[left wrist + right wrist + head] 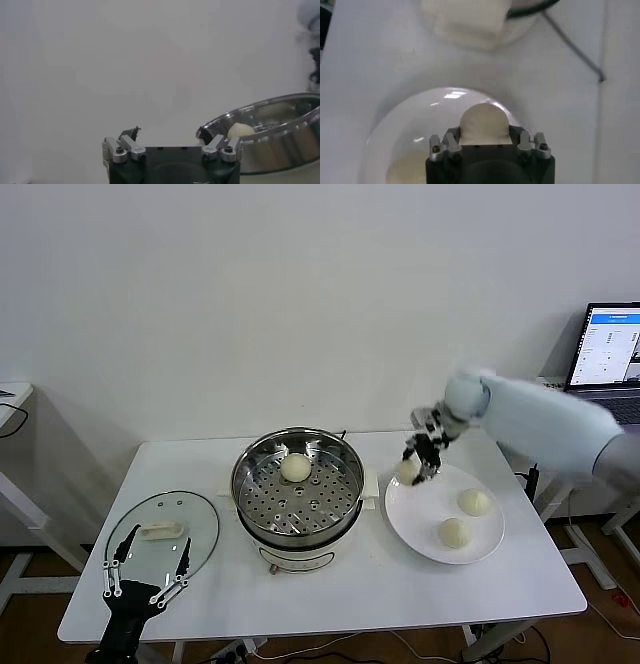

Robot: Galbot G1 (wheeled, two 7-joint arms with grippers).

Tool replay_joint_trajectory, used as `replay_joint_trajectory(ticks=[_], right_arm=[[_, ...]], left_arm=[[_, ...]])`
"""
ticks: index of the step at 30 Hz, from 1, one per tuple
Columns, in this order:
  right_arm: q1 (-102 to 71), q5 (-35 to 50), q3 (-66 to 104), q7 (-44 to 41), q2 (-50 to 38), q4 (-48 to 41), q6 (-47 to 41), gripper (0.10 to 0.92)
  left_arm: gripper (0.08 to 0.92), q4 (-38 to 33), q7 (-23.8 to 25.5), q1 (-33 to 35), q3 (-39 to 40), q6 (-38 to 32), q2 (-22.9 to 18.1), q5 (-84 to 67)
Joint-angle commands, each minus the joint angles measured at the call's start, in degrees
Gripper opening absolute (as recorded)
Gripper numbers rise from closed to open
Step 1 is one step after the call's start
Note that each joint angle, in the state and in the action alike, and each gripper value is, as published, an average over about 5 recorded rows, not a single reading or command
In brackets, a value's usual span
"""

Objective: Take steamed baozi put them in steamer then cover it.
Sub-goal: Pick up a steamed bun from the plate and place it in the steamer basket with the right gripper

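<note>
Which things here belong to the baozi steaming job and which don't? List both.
Job:
baozi in right gripper
baozi in steamer
two baozi on plate
steamer
cover
plate

Not job:
laptop

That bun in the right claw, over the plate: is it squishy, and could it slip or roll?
The baozi in the right gripper looks smooth and domed, so it is probably soft and may dent under a hard squeeze. Being round, it could roll if dropped on the flat plate. It is small, so likely light.
</note>
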Motion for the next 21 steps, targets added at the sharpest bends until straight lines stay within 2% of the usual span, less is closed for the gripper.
replay_joint_trajectory(ticks=[1, 12, 21], right_arm=[[17.86, 10.83, -6.59, -7.55, 9.75, 6.31, -2.01, 0.661], [14.9, 18.93, -13.38, 2.93, 21.12, 9.08, -9.83, 0.662], [11.19, 18.87, -15.11, 8.41, 27.67, 6.66, -13.14, 0.662]], left_arm=[[0.823, 0.23, -0.2, -0.15, 0.19, -0.08, 0.26, -0.09], [0.823, 0.67, -0.59, -0.96, 0.04, 0.19, 0.2, -1.04], [0.823, 1.38, -0.71, -2.0, 0.27, 0.39, 0.03, -1.26]])
